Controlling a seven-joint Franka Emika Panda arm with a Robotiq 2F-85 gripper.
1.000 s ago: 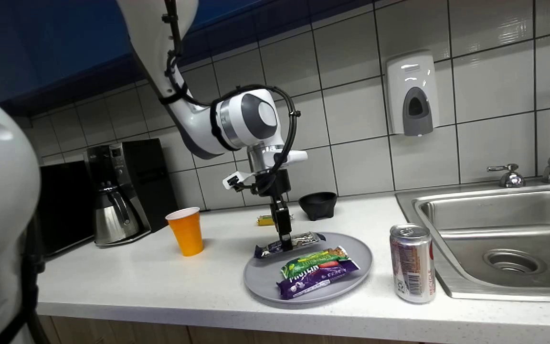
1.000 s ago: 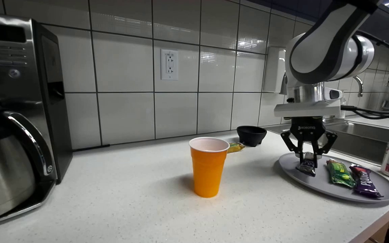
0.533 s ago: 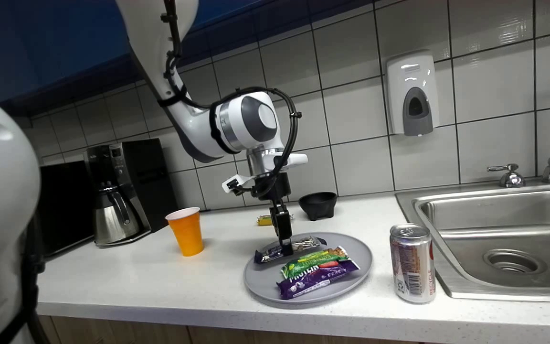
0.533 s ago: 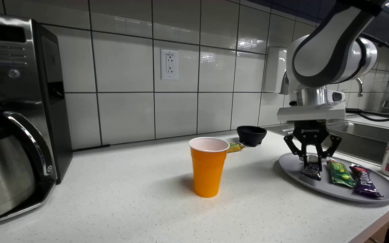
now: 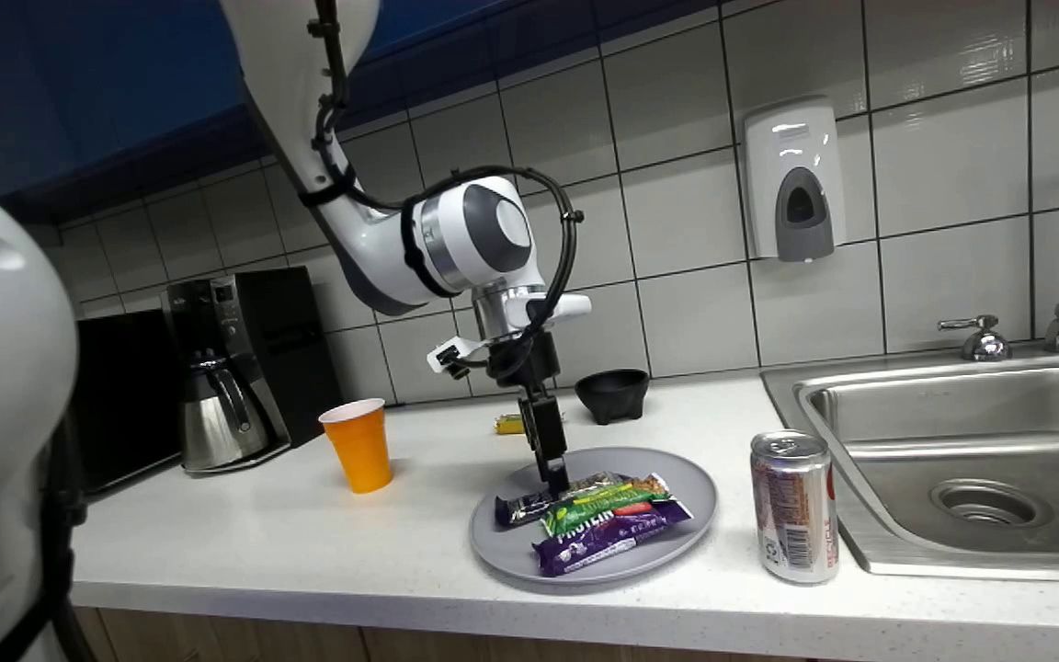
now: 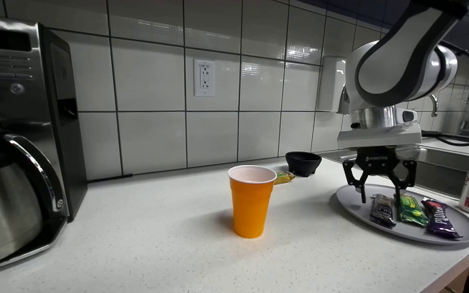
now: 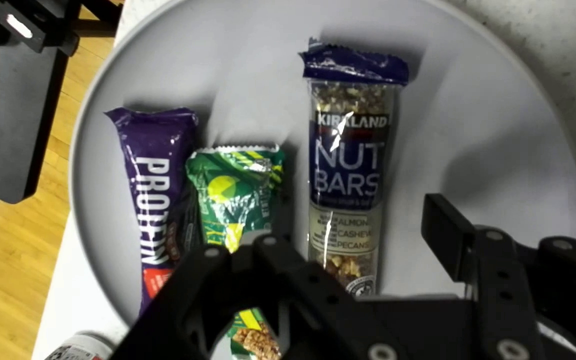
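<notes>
My gripper [image 6: 381, 198] is open and low over the grey plate [image 6: 348, 201], with its fingers on either side of a nut bar [image 6: 382, 209] in a dark blue and clear wrapper. The nut bar lies flat on the plate; in the wrist view [image 7: 348, 165] the far finger stands apart from it. The finger on the other side is close between the nut bar and a green bar [image 6: 410, 211]; whether it touches the green bar I cannot tell. A purple protein bar [image 5: 598, 541] lies beside the green bar [image 5: 598, 506]. The gripper's linkage hides part of the green bar in the wrist view.
A silver can [image 5: 794, 506] stands between the plate and the sink [image 5: 1026, 450]. An orange cup [image 6: 250, 203], a black bowl [image 6: 303, 163] and a yellow bar [image 6: 284, 178] are on the counter. A coffee maker [image 5: 235, 368] stands at the far end by the tiled wall.
The gripper moved the nut bar a little way across the plate toward the green bar, then opened. The nut bar now lies next to the green bar, out of the fingers' grip.
</notes>
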